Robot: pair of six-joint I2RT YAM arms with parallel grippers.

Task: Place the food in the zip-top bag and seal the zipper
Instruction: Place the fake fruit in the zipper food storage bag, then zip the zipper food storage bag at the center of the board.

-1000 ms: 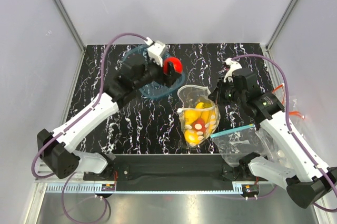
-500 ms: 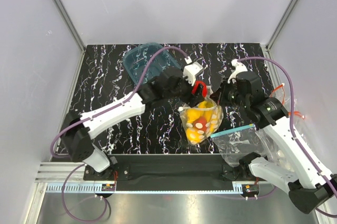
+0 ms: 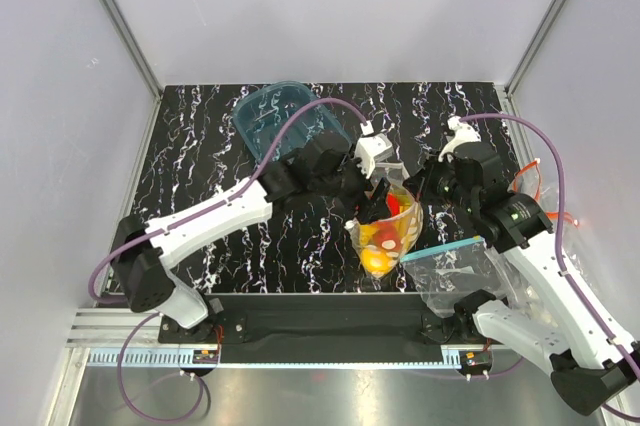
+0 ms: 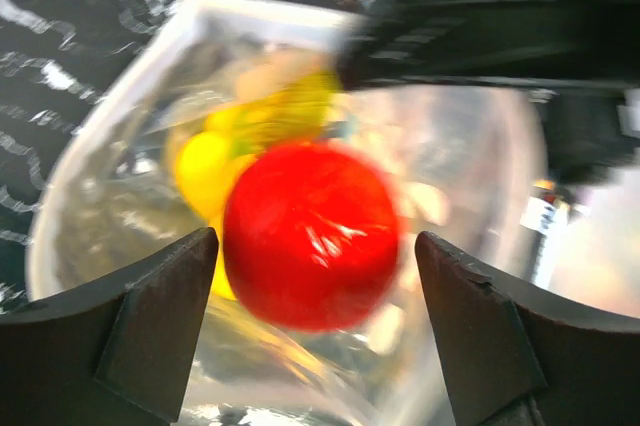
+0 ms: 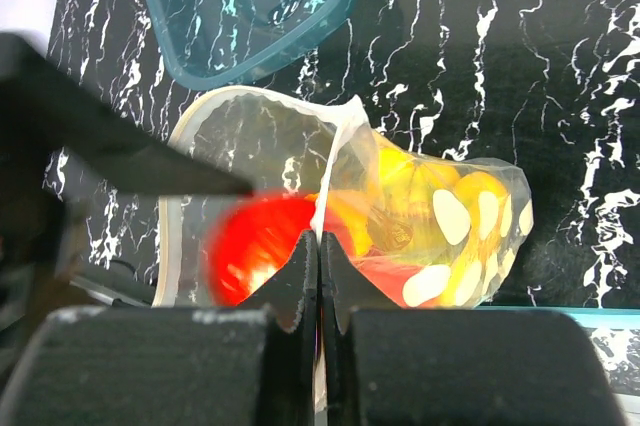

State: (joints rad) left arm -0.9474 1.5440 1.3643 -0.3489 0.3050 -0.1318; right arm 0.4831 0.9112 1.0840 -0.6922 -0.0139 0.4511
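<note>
The zip-top bag (image 3: 388, 234) lies mid-table with its mouth open, and yellow food (image 5: 440, 196) shows through its dotted film. My right gripper (image 5: 318, 242) is shut on the bag's rim and holds the mouth up. The pale zipper (image 5: 250, 94) curves round the open mouth. My left gripper (image 3: 375, 202) hovers right over that mouth, open. In the left wrist view a blurred round red piece (image 4: 310, 236) sits between its fingers (image 4: 160, 326) with a gap on each side, inside the bag's mouth.
A teal see-through container (image 3: 285, 118) stands at the back, left of the bag. A plain clear bag with a teal strip (image 3: 452, 264) lies at the front right, by the right arm's base. Grey walls close in the dark marbled table (image 3: 200, 176).
My left arm carried the red piece from over the teal container to the bag's mouth, then its jaws widened and let it go. The right gripper kept its hold on the rim.
</note>
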